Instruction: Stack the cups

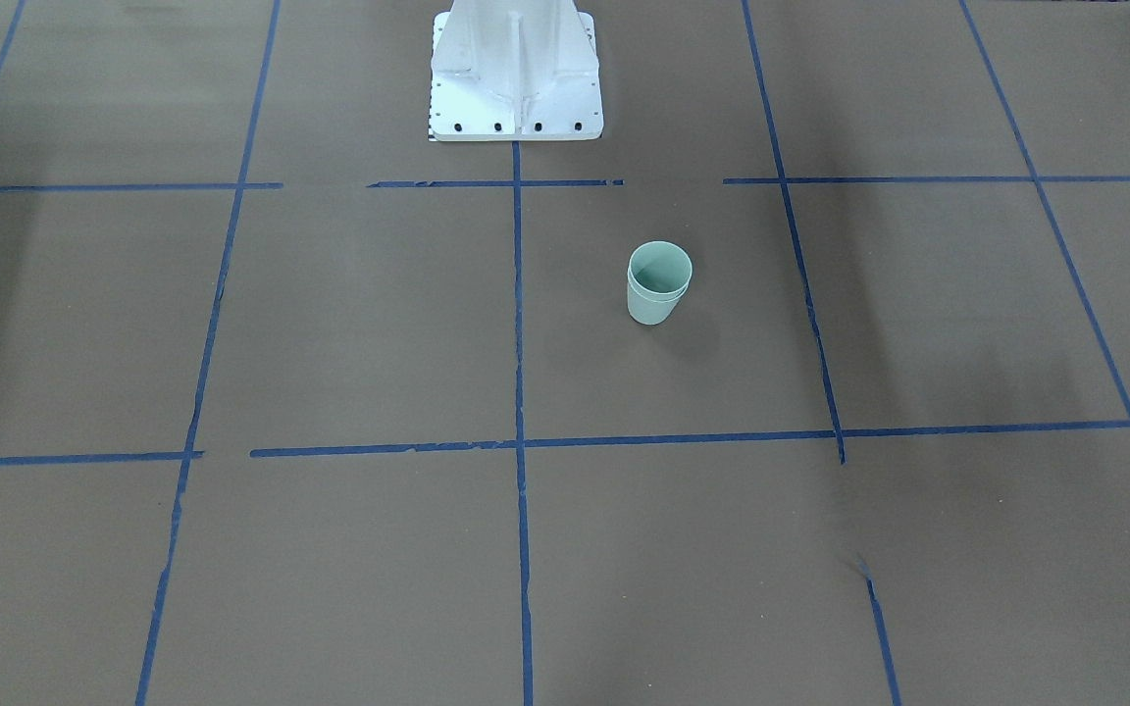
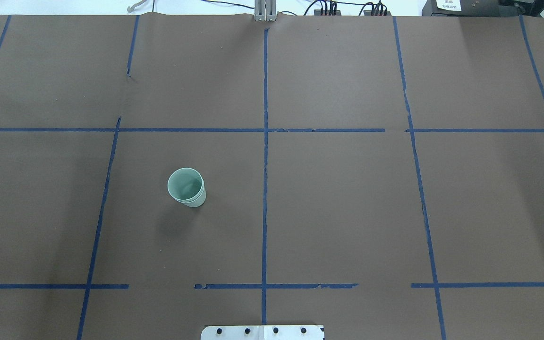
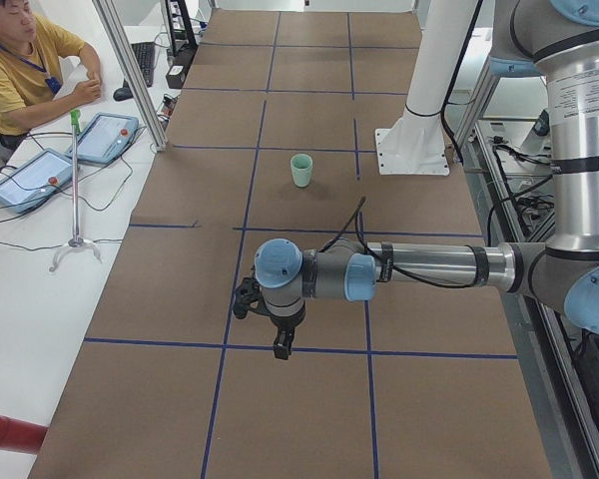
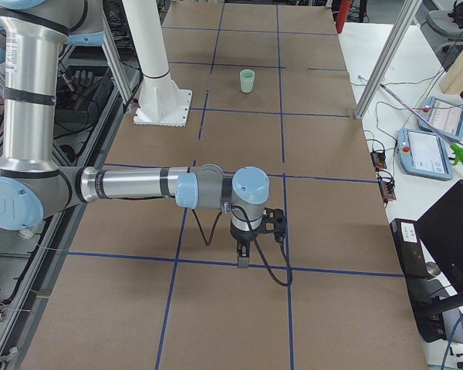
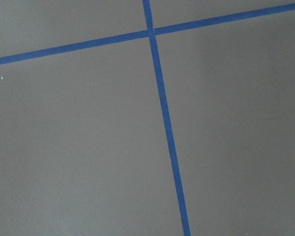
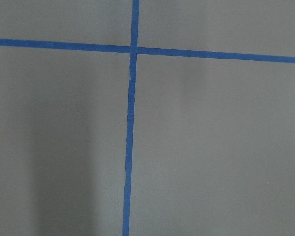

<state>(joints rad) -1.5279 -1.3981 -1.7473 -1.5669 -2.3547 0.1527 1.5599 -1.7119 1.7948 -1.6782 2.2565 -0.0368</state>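
Note:
The two pale mint-green cups (image 1: 659, 284) stand upright on the brown table, one nested inside the other, with two rims showing. The stack also shows in the overhead view (image 2: 186, 187), the exterior left view (image 3: 300, 170) and the exterior right view (image 4: 248, 80). My left gripper (image 3: 281, 344) hangs over the table far from the cups, toward the table's left end. My right gripper (image 4: 243, 258) hangs over the right end. Both show only in the side views, so I cannot tell whether they are open or shut. The wrist views show only table and tape.
The white robot base (image 1: 516, 78) stands at the table's edge behind the cups. Blue tape lines (image 2: 265, 165) grid the brown table. An operator (image 3: 20, 60) sits beside tablets (image 3: 105, 137) at the far side. Tablets (image 4: 432, 150) lie off the table.

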